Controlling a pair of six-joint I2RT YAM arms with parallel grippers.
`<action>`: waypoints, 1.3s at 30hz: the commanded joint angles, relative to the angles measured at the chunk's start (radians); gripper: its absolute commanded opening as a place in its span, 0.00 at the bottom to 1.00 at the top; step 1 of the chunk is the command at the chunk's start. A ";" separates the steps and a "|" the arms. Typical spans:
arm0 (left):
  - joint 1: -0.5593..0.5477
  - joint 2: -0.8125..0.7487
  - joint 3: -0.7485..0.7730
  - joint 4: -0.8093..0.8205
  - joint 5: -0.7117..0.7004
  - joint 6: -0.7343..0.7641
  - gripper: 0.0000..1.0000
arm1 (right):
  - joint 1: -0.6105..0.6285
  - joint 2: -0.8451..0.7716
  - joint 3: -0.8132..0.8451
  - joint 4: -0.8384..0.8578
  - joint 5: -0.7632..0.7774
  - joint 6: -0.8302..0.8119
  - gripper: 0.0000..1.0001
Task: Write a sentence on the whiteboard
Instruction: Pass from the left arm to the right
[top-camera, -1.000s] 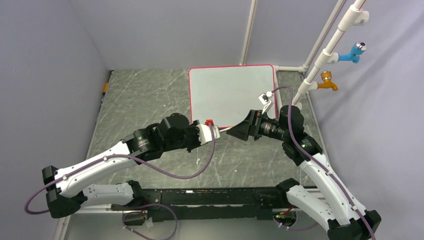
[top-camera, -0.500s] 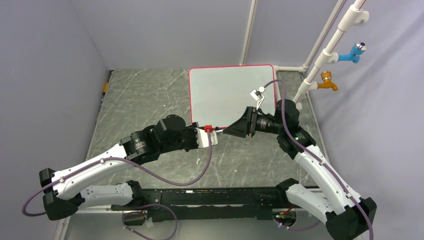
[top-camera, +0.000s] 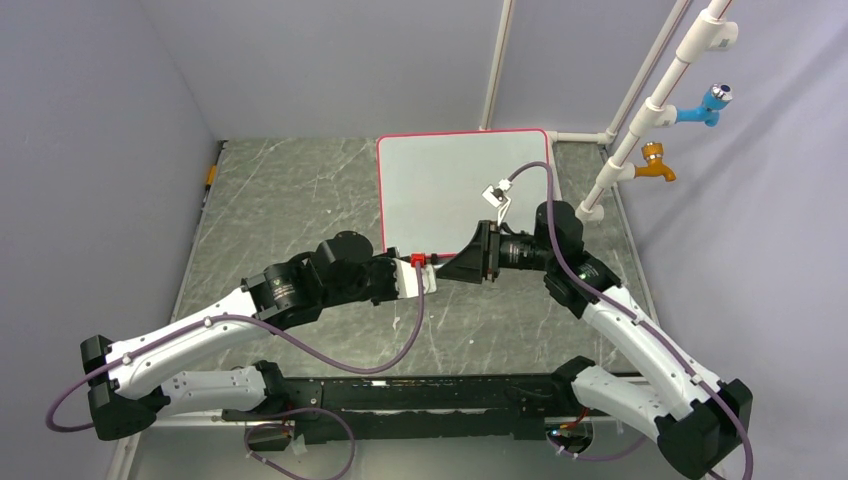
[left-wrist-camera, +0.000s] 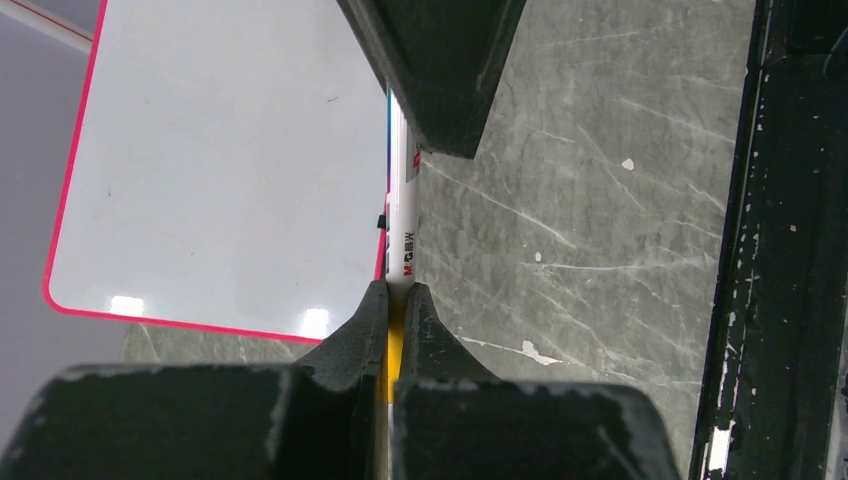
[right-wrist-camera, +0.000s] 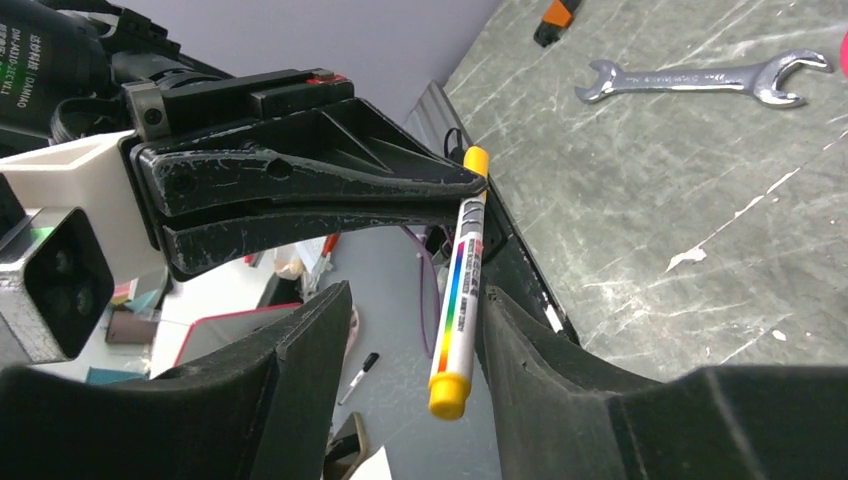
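The whiteboard (top-camera: 460, 180) lies flat at the back of the table, white with a red-pink rim. Its surface (left-wrist-camera: 220, 150) is blank, and no sentence is in view. My left gripper (left-wrist-camera: 400, 292) is shut on a white marker (left-wrist-camera: 403, 225) with yellow ends, held just off the board's near edge. The marker (right-wrist-camera: 458, 290) points its yellow cap end between the fingers of my right gripper (right-wrist-camera: 415, 300). Those jaws stand apart, the marker close against the right-hand finger (right-wrist-camera: 520, 340). The two grippers meet tip to tip (top-camera: 432, 262).
A steel wrench (right-wrist-camera: 700, 78) and a small orange-black object (right-wrist-camera: 555, 20) lie on the marbled table off to the left. White pipes carrying a blue tap (top-camera: 712, 102) and an orange tap (top-camera: 655, 160) stand at the right back.
My right gripper has moved left up to the left gripper, its jaws narrowing around the marker's free end. The left gripper stayed shut on the marker and shifted slightly.
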 joint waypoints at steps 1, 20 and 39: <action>-0.004 -0.023 0.001 0.033 0.075 0.010 0.00 | 0.015 0.014 0.008 0.037 -0.012 0.004 0.52; -0.004 -0.016 0.009 0.012 0.116 0.032 0.00 | 0.062 0.062 -0.021 0.108 -0.051 0.041 0.31; -0.027 -0.017 0.028 -0.041 0.100 0.047 0.00 | 0.072 0.094 0.051 -0.021 -0.081 -0.065 0.32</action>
